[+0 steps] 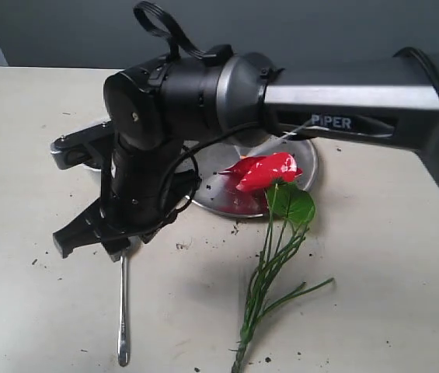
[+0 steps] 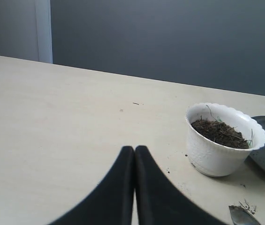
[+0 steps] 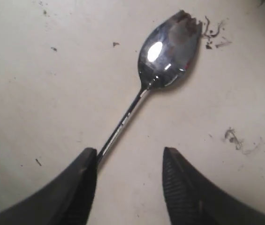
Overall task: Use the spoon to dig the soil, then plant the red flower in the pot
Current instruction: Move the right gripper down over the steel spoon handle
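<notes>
The right claw [image 3: 130, 152] is released, its two dark fingers spread apart low over the pale surface [image 2: 52, 117]; the spoon [image 3: 165, 56] lies flat there, bowl up, not gripped; its thin handle runs back alongside one finger and its bowl points away from the claw, with a smear of dark earth at the tip and a few crumbs and fibres scattered just beside it; the left claw [image 2: 134, 149] is clenched, fingers pressed together with nothing between them, hanging over a bare patch of the surface; near it stands the white pot [image 2: 214, 157] with the scalloped rim, upright, holding the soil [image 2: 219, 132] a little below the rim; the steel plate [image 1: 211, 190] sits just beside the pot; the red flower [image 1: 266, 172] lies on its side, bloom resting on the plate's edge, leaf and long green stems stretched out across the surface, well apart from the spoon.
</notes>
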Robot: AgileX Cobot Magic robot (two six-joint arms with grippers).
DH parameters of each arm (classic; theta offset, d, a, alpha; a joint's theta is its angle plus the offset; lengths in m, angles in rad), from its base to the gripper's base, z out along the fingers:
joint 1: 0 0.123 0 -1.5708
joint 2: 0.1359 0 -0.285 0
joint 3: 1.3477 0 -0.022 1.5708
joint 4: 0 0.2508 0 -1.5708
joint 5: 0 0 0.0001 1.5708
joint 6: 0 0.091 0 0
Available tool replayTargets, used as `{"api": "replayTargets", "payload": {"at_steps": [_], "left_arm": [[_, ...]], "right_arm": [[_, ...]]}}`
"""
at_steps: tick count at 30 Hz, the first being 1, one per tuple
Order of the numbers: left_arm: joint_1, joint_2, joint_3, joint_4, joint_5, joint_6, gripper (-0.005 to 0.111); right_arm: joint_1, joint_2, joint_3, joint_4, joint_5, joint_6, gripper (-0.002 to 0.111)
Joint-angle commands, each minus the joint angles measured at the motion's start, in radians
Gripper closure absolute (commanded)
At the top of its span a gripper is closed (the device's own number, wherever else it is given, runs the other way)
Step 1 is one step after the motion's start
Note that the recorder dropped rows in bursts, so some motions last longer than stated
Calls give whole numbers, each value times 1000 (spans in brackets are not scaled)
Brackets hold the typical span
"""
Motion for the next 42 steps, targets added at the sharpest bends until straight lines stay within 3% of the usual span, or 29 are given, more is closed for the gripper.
{"api": "replayTargets", "payload": {"at_steps": [1, 19, 31, 42], "left_arm": [[-2, -5, 3, 2, 1, -1, 106], [-2, -5, 3, 2, 1, -1, 106], [-2, -5, 3, 2, 1, -1, 106], [-2, -5, 3, 2, 1, -1, 106]], "right_arm": [[4, 18, -8, -2, -36, 68, 58], [18, 110, -10, 75, -85, 98, 58], [59, 110, -97, -115, -9, 215, 58], [82, 174, -97, -81, 10, 232, 58]]}}
